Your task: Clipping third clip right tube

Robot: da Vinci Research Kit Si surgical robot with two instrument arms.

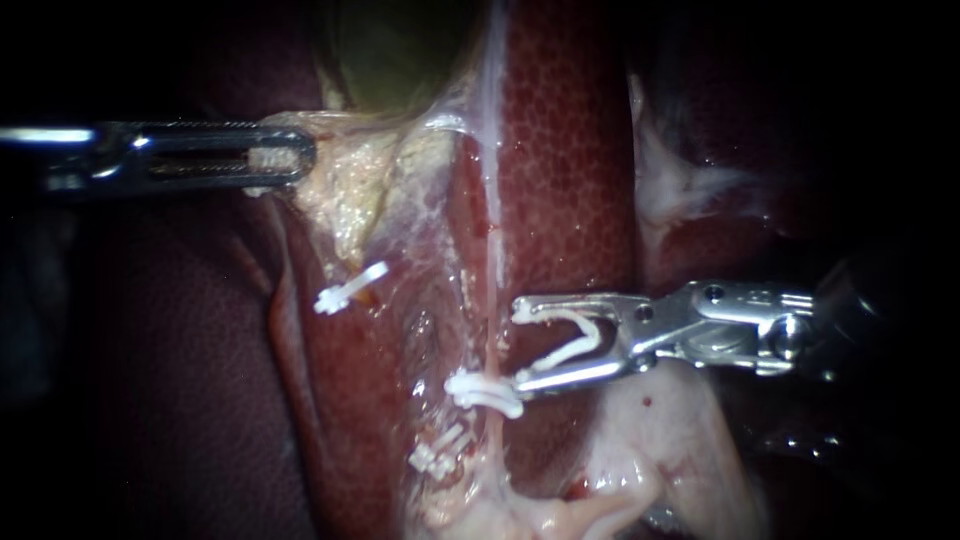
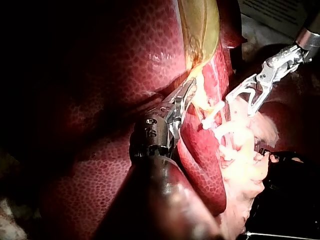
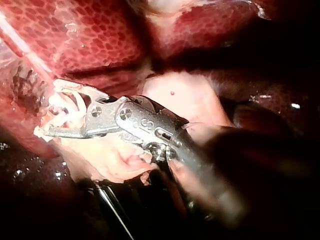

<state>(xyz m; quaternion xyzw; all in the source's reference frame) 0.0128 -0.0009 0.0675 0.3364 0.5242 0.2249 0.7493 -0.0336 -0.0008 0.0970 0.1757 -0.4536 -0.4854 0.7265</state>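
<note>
**Third clip poised beside the right tube, not yet closed**

The step in hand looks like the approach. The right instrument (image 1: 520, 347) stands with its jaws spread wide, carrying an open white clip (image 1: 572, 352) whose two legs lie against the two jaws; its tips are just beside the right tube (image 1: 480, 425); the lower tip is at, or nearly at, a seated clip (image 1: 485, 392) on that tube; the lower clips (image 1: 438, 458) lie further down it, under membrane (image 1: 430, 300). A lone clip (image 1: 350, 288) sits on the other tube, well apart. The left instrument (image 1: 298, 160) has its jaws closed on pale tissue (image 1: 340, 190) below the gallbladder (image 1: 400, 50), apparently holding it taut beside the liver (image 1: 570, 150).

The next move seems to call for easing forward until the tube lies fully between the clip's legs, clear of the seated clip; only then squeezing.

Whether the tube is already inside the open clip cannot be told; the membrane blurs the tube's outline and the number of lower clips; in the right wrist view the jaw tips merge with pale tissue; both shafts run off into darkness.
</note>
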